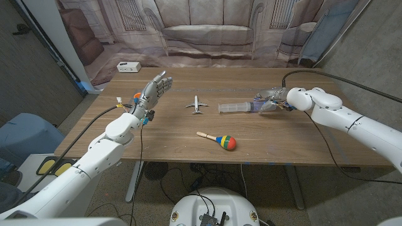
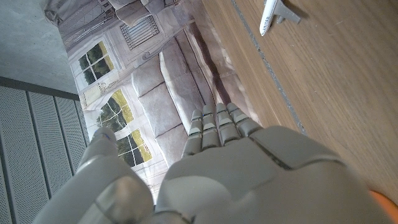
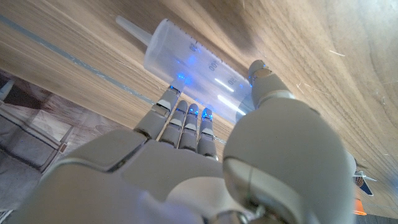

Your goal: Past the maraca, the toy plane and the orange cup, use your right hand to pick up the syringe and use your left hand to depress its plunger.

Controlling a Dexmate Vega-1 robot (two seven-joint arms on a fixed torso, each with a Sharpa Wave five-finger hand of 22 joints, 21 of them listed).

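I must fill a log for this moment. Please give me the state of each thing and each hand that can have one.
syringe: right hand's fingers around its barrel; whether it is lifted off the table cannot be told
right hand: part open around the syringe, not yet gripping it
left hand: raised, fingers apart, holds nothing
toy plane: on the table, untouched
maraca: lying on the table, untouched

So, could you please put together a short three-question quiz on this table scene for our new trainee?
1. True or false: the small white toy plane lies between the left hand and the clear plastic syringe.
2. Which is nearest the table's front edge? A) the toy plane B) the wooden-handled multicoloured maraca C) the syringe
3. Fill in: the right hand has its fingers around the barrel of the ______.

Key
1. True.
2. B.
3. Syringe: the right wrist view shows fingers on one side of the barrel and the thumb on the other; whether it is lifted off the wooden table cannot be told.
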